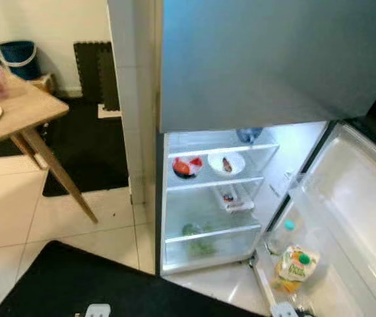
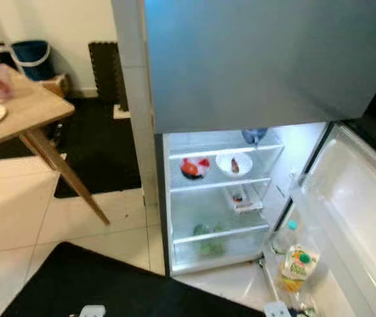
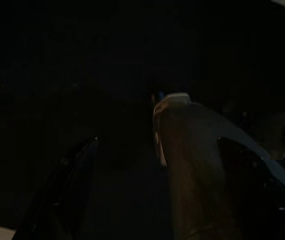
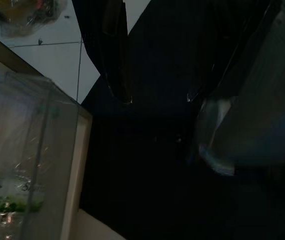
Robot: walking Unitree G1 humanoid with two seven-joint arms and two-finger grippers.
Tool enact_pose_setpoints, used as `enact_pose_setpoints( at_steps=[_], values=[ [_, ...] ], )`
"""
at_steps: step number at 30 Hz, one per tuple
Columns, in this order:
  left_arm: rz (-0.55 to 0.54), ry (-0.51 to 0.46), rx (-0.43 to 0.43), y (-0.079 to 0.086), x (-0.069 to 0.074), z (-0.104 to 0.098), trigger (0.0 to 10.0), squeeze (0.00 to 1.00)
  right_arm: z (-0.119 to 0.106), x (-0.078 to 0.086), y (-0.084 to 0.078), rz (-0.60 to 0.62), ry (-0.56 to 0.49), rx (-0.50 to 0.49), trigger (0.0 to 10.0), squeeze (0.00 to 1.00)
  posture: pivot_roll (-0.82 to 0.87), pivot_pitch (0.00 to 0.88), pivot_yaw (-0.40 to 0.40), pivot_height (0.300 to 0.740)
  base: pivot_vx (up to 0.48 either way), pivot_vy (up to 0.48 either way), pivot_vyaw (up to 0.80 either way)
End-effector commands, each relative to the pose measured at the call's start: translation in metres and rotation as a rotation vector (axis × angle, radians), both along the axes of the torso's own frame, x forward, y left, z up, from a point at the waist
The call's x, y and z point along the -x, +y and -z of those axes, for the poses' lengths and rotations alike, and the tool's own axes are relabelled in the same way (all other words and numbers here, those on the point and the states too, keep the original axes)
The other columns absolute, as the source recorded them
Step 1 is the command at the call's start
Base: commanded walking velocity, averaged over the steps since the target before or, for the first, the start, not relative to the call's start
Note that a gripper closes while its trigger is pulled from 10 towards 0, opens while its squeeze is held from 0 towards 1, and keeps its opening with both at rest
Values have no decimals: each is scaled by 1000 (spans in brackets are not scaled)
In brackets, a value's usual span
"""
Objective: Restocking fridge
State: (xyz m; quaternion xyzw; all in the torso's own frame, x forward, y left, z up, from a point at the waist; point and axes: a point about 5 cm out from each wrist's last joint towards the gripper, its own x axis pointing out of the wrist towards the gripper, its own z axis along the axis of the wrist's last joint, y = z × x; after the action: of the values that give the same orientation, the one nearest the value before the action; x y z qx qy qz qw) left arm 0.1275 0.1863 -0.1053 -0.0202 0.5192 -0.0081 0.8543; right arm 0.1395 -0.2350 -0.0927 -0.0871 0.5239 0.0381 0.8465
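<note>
Orange juice carton (image 1: 295, 265) beside right end effector (image 4: 157, 97)

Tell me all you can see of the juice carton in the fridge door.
The juice carton stands in the lowest bin of the open fridge door, leaning a little. It looks like white and yellow printed card with green lettering, an orange picture low down and a green screw cap on its sloped top. A clear bottle with a teal cap stands just behind it, seemingly touching. The bin's clear front wall covers its base. The right gripper is near it.
</note>
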Motion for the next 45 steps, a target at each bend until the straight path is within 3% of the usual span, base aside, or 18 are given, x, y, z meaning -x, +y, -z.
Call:
enact_pose_setpoints(
  at_steps=[1,11,21,35,45],
  values=[
    [9,60,14,-4,14,5,10000,0,0,3,-3,10,4,1,10000,0,-33,0,-40,740,-307,0,0],
    [8,58,16,-5,14,5,10000,0,-2,-2,-4,17,-9,-6,10000,0,-33,0,-42,740,-310,0,0],
    [3,57,19,-5,14,5,10000,0,-2,-3,-3,8,-5,-6,10000,0,-30,0,-44,740,-313,0,-769],
    [52,41,13,-2,12,4,10000,0,-3,-6,-3,9,-13,-9,10000,0,-30,0,-46,740,0,0,-103],
    [56,51,18,-3,14,5,10000,0,-3,-5,-5,7,-13,-6,10000,0,-33,0,-47,740,0,-458,0]
  ],
)
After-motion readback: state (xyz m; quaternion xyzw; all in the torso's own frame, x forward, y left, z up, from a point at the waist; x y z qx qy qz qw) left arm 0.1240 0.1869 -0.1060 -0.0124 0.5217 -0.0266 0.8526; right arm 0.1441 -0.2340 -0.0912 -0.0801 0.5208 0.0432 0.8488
